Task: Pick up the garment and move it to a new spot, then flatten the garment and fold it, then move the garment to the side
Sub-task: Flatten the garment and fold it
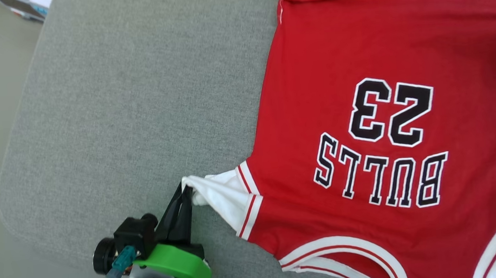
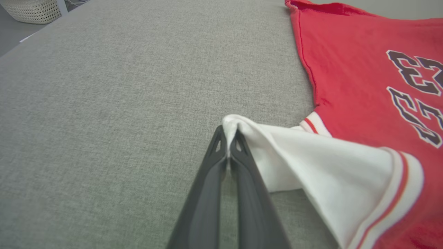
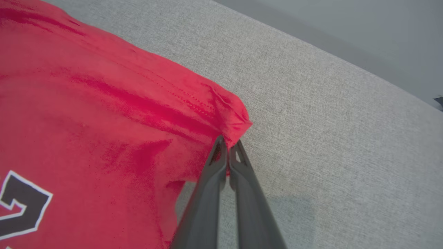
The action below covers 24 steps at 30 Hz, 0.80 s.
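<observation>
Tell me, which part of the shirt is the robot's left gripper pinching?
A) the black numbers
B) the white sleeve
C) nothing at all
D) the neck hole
B: the left gripper has its two dark fingers closed on the tip of the white sleeve of the garment, and the sleeve is stretched out sideways from the red body.

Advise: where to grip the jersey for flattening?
Probably its outer corners, approached low from outside the cloth: the garment lies flat on the grey cushion, so only edges lift into a pinch. The left pincer is shut on the white sleeve tip, the right pincer on a red hem corner.
</observation>
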### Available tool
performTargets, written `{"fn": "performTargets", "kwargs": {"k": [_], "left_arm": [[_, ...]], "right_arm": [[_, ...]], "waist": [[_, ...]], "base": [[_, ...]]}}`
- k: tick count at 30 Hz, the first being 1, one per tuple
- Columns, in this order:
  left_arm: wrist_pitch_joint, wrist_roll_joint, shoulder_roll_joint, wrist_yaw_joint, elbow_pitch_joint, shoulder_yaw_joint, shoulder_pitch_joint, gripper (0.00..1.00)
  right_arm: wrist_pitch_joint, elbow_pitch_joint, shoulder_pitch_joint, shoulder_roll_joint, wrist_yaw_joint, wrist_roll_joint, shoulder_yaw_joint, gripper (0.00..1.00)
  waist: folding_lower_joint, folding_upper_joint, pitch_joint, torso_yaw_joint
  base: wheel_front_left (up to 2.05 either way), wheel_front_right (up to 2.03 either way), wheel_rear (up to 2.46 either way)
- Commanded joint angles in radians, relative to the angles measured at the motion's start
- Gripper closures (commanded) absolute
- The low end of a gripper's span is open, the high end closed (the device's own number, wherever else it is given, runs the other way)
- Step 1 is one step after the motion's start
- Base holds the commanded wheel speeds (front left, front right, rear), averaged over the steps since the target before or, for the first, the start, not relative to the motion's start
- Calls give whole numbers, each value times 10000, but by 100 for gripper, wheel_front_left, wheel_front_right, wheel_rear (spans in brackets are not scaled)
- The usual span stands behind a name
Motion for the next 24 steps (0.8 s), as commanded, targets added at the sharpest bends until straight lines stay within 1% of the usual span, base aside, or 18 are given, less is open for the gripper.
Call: {"fn": "performTargets", "kwargs": {"k": [1,3,4,6,8,12,14,19,24], "left_arm": [[12,61,102,-34,55,81,156,100],[12,45,168,-15,131,133,329,100],[15,9,285,38,244,208,648,100],[31,-8,360,74,280,230,851,100],[41,-18,425,121,272,256,1021,100],[86,-102,519,232,226,335,1419,100],[128,-135,568,256,207,344,1590,100],[244,-193,726,317,137,385,1924,100],[279,-257,789,386,50,415,2053,100]], "right_arm": [[-218,-187,333,-225,-4,213,79,100],[-499,-516,813,-502,-4,534,183,100],[-871,-981,1770,-929,-4,945,260,100],[-1124,-1237,2464,-1213,-4,1188,195,100],[-1362,-1473,3241,-1434,-4,1418,48,100],[-1838,-1809,4967,-1588,-4,1805,-439,100],[-2043,-1914,5834,-1586,-4,1902,-724,100],[-2347,-2212,7921,-1342,-4,2083,-1602,100],[-2356,-2581,9946,-802,-4,2067,-2649,100]], "waist": [[-1,0,-948,-487],[-1,0,-1289,-651],[-1,0,-1848,-943],[-1,0,-2165,-1101],[-1,0,-2431,-1247],[-1,0,-2884,-1589],[-1,0,-3079,-1723],[-1,0,-3444,-1990],[-1,0,-3530,-2135]], "base": [[0,0,0],[0,0,0],[0,0,0],[0,0,0],[0,0,0],[0,0,0],[0,0,0],[0,0,0],[0,0,0]]}}
